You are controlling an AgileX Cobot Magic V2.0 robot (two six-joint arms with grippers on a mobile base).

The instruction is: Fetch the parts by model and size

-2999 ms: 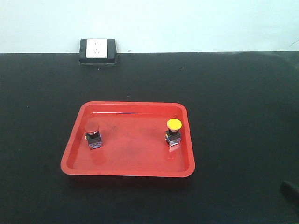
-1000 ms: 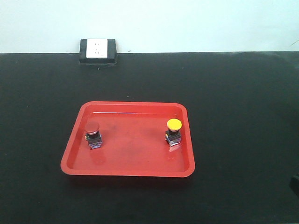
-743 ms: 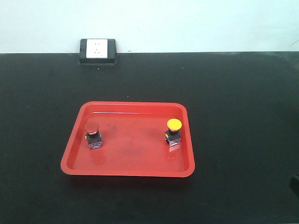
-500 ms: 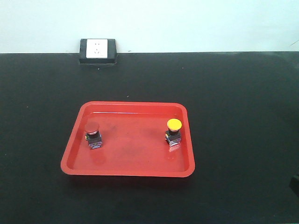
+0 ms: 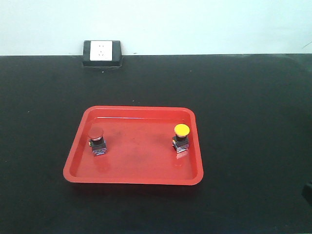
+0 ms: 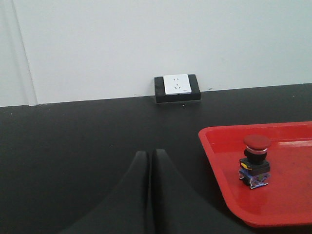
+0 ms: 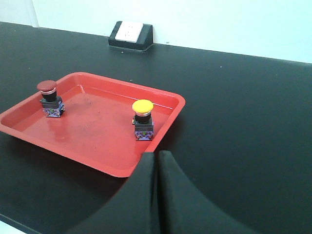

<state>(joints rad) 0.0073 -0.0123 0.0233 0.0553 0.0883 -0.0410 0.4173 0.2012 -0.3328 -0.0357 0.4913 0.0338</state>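
Observation:
Two parts stand upright in a red tray (image 5: 136,181): a red-capped push-button (image 5: 96,133) at the left and a yellow-capped push-button (image 5: 181,130) at the right, each on a small blue-and-silver base. In the left wrist view my left gripper (image 6: 148,153) is shut and holds nothing; it sits over the black table, left of the tray (image 6: 209,146) and the red-capped button (image 6: 256,143). My right gripper (image 7: 157,154) is also shut and holds nothing. It hovers over the black table, well to the right of the tray and the yellow-capped button (image 7: 143,107). The red-capped button (image 7: 48,88) stands farther left.
A white wall socket in a black housing (image 5: 101,51) sits at the table's back edge against the pale wall. A dark sliver of the right arm (image 5: 308,192) shows at the front view's lower right edge. The black tabletop surrounds the tray.
The dark piece of the right arm at the lower right has drawn back toward the frame edge since three seconds ago. Tray and both buttons have not moved.

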